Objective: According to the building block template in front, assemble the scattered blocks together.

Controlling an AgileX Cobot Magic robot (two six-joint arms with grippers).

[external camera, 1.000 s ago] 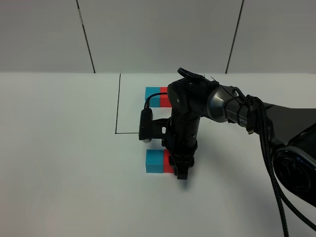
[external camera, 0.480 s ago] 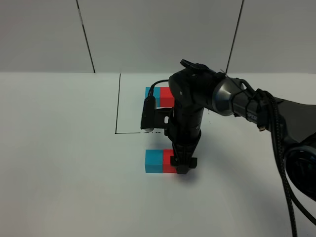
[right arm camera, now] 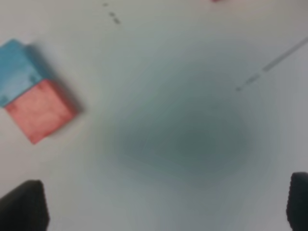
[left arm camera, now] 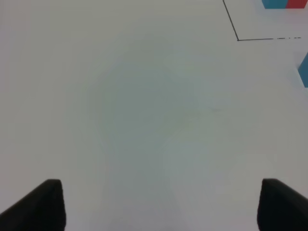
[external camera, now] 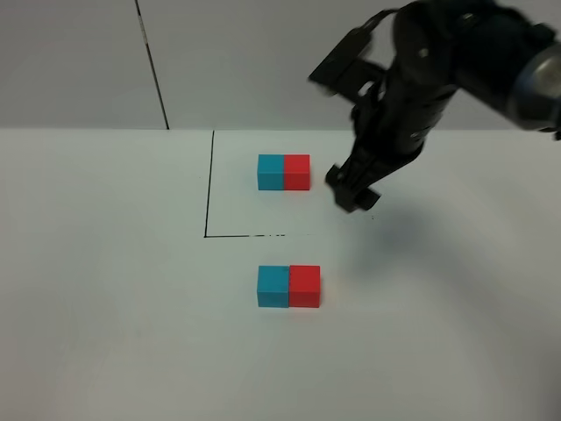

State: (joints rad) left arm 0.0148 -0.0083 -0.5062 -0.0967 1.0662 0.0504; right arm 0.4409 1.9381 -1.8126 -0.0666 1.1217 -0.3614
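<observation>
The building block template (external camera: 284, 172), a cyan-and-red bar, lies inside the black-lined area at the back. The scattered blocks sit side by side in front of that line, touching: the cyan cube (external camera: 273, 287) on the left, the red cube (external camera: 305, 286) on the right. My right gripper (external camera: 352, 195) hangs in the air behind and to the right of them, open and empty. Its wrist view shows both fingertips (right arm camera: 23, 204) far apart, with the cyan cube (right arm camera: 17, 72) and red cube (right arm camera: 42, 110) off to one side. My left gripper (left arm camera: 163, 207) is open over bare table.
A thin black outline (external camera: 210, 197) marks the template's area on the white table (external camera: 105, 307). The left wrist view catches the template (left arm camera: 285, 4) and an edge of the cyan cube (left arm camera: 304, 70). The right arm's shadow falls on the table (right arm camera: 192, 134).
My right gripper opened, moved away from the red cube, and rose up and back to the right. The red cube stays against the cyan cube. The left gripper has not moved.
</observation>
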